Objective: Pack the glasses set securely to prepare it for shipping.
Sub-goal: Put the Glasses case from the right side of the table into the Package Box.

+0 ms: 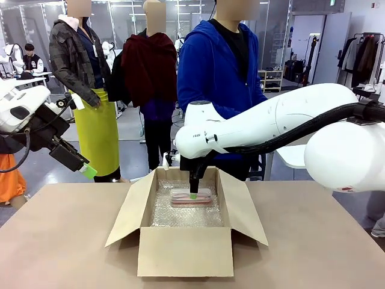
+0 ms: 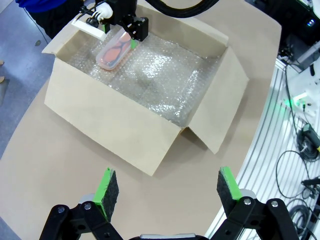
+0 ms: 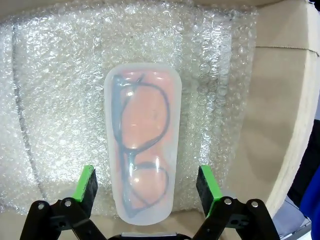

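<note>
ok, the brown table (image 1: 60,241) runs across the whole near side. an open cardboard box (image 1: 183,250) sits at its middle with all four flaps folded outward.

a person (image 1: 216,66) in a blue hoodie stands at the far side, right behind the box.

the right arm (image 1: 271,120) comes in from the right and angles down into the box. the left arm (image 1: 24,114) is parked high at the left, well apart from the box.

bubble wrap (image 1: 186,220) lines the box floor.

the pink case (image 1: 180,195) lies flat on the wrap in the far half of the box, roughly centred left to right. the left wrist view has it at the box's far end (image 2: 112,52). its see-through top faces up (image 3: 142,145), and dark-framed glasses (image 3: 145,120) show inside.

the right pincer (image 1: 192,191) is down in the box, over about the middle of the case. its jaws are spread wide (image 3: 145,172), one green pad on each long side. both pads stand off the case with wrap showing between, so there's no grip.

the left pincer (image 1: 87,170) hangs in the air off the left edge, tilted down toward the table. its jaws are also spread wide (image 2: 166,175) with nothing between them.
</note>
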Motion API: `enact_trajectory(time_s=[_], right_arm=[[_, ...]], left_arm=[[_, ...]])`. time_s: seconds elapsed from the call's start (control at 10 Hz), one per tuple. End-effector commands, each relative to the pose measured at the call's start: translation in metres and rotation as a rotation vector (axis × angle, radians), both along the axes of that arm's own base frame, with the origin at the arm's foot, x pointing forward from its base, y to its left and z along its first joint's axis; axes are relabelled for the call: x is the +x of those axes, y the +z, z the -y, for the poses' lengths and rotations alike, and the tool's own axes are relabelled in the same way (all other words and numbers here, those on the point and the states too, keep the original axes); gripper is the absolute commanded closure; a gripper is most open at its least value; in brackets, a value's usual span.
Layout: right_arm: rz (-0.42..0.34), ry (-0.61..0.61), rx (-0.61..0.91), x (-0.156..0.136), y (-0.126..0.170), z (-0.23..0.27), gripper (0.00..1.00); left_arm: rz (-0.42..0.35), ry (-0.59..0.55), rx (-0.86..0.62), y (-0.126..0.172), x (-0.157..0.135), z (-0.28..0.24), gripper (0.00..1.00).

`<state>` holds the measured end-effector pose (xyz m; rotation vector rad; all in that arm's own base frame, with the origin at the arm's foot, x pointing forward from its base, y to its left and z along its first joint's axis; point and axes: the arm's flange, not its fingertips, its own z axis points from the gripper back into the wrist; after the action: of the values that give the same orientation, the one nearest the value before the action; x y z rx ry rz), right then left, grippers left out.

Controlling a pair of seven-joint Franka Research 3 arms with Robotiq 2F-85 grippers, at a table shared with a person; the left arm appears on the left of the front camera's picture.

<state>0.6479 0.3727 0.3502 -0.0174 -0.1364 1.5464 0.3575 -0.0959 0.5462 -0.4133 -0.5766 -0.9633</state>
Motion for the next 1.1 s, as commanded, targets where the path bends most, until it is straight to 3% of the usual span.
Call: enact_trajectory(time_s=[0.0, 0.1, 0.5, 1.0], right_arm=[[0.02, -0.012, 0.039, -0.019, 0.032, 0.012, 0.0], [0.046, -0.034, 0.078, -0.044, 0.061, 0.027, 0.0], [0.09, -0.208, 0.204, -0.102, 0.117, 0.095, 0.0], [0.127, -0.531, 0.554, -0.179, 0.14, 0.19, 0.0]], left_arm=[[0.01, -0.025, -0.02, 0.001, 0.001, -0.003, 0.0], [0.01, -0.025, -0.02, 0.001, 0.001, -0.003, 0.0], [0.01, -0.025, -0.02, 0.001, 0.001, -0.003, 0.0], [0.01, -0.025, -0.02, 0.001, 0.001, -0.003, 0.0]])
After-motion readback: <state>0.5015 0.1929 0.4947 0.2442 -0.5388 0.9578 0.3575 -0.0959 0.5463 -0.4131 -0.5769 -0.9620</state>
